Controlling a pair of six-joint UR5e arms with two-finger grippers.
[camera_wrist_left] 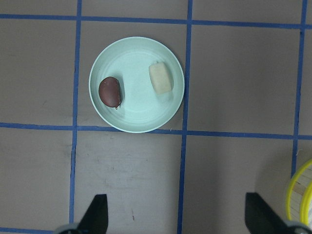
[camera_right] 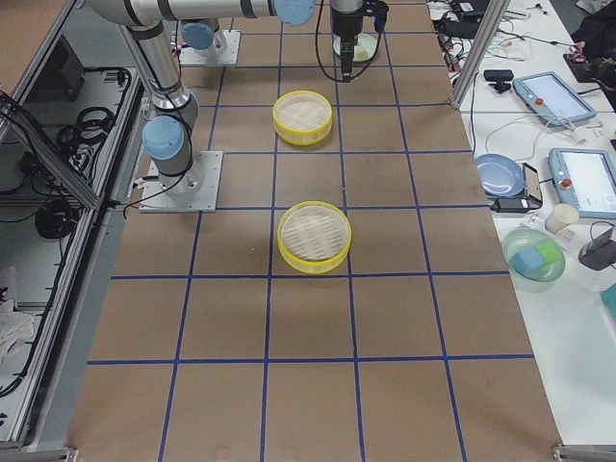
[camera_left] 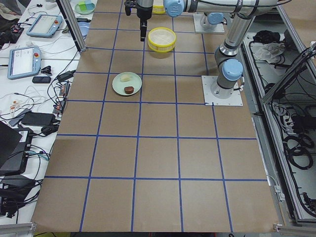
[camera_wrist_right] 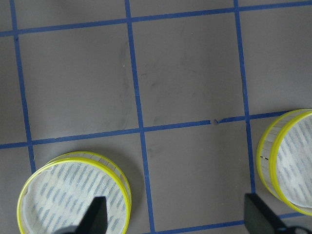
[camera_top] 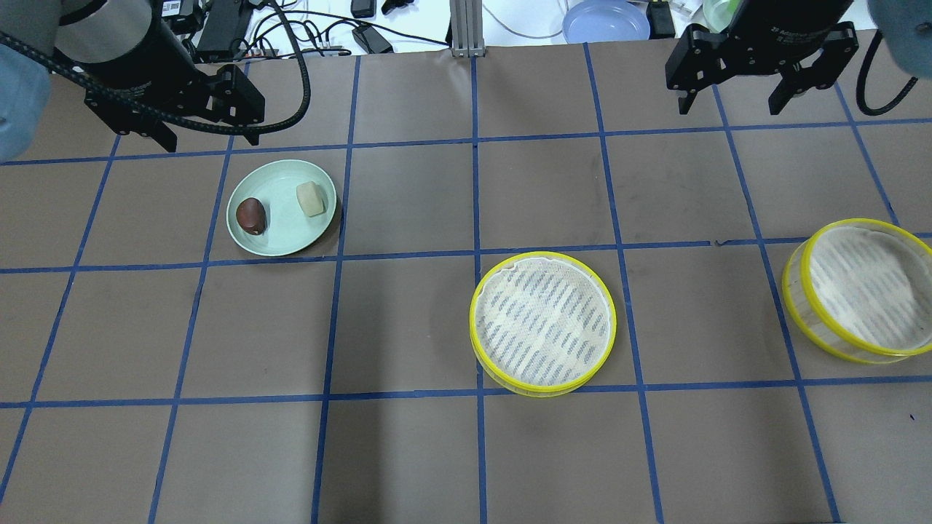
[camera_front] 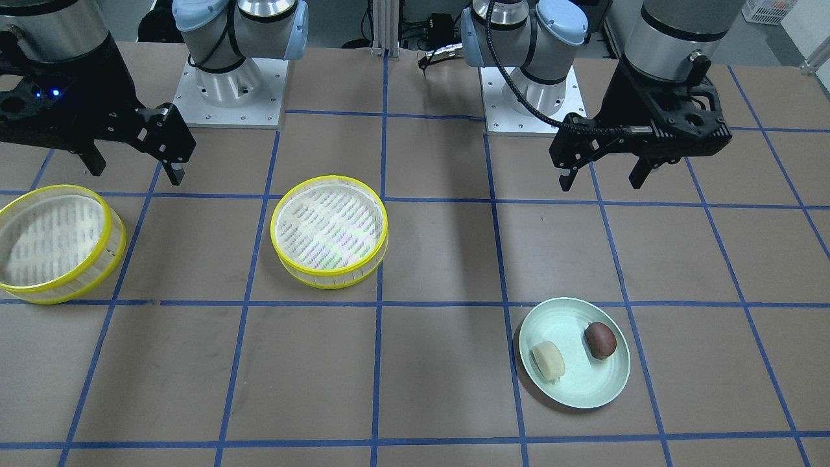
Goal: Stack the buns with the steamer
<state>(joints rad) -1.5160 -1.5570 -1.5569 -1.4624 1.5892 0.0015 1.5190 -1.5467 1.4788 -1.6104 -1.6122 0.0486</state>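
Pale cream oblong bun [camera_front: 548,360], dark reddish-brown oval bun [camera_front: 601,339] likely soft, light; pinch sides gently; left gripper [camera_front: 604,175], right gripper [camera_front: 137,164] agape, empty.

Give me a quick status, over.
Left gripper and right gripper open, empty, raised. Both buns, cream and brown, on the plate. Both steamers empty. Nothing in the way.

Likely lab: taped grid table [camera_left: 158,148], teach pendants [camera_left: 22,61].
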